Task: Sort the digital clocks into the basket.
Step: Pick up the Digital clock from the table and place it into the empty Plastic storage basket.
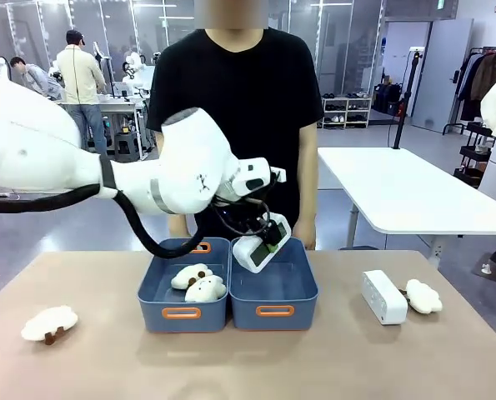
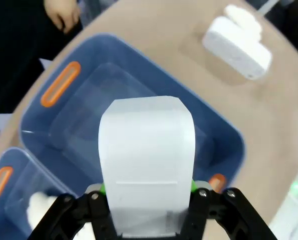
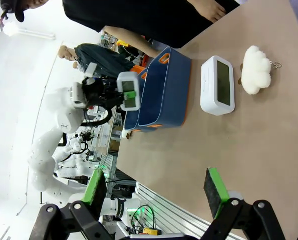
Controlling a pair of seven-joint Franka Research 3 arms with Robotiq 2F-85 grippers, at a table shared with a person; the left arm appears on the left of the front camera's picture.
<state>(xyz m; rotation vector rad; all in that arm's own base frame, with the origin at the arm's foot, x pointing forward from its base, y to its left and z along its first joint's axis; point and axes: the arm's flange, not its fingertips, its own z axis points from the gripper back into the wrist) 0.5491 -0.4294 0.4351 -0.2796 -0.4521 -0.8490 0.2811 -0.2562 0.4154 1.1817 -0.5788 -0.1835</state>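
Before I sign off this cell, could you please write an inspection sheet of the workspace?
Surface: brown table, nothing spilled.
Job's things: digital clock held over the right basket; second clock on the table to its right.
Clutter: two cloud toys in the left basket; one at the table's left; one beside the second clock.
Grippers: left gripper shut on the digital clock; right gripper open above the table.
Cables: black cable looped under the left arm.
Surroundings: person at the far side; white table behind.
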